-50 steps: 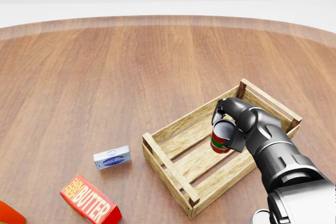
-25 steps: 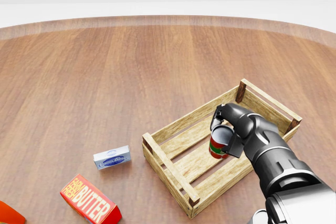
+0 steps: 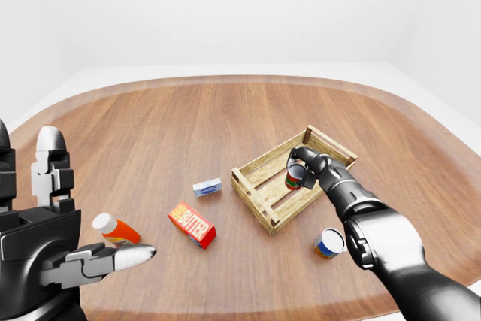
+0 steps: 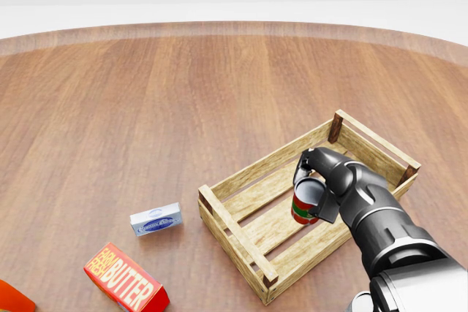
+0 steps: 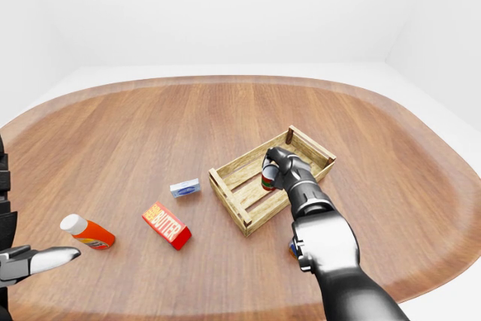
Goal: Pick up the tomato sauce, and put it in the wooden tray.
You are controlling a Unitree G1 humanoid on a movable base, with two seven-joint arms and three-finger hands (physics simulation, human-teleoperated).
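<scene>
Wooden tray [image 4: 241, 250] holds the right hand [image 4: 322, 173] clenched round the tomato sauce can [image 4: 306, 202], low over the slats; letting go while it tilts could roll it against the rail.

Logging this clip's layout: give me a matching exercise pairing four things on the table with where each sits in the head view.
Things:
1. tomato sauce can
2. butter box
3. small blue-and-white packet
4. wooden tray

Places:
A. lower left, near the bottom edge
B. lower right of centre, holding the can
C. just left of the tray
D. inside the tray, fingers of the right hand closed round it

Pairs: 1-D, 2-A, 3-C, 4-B
</scene>
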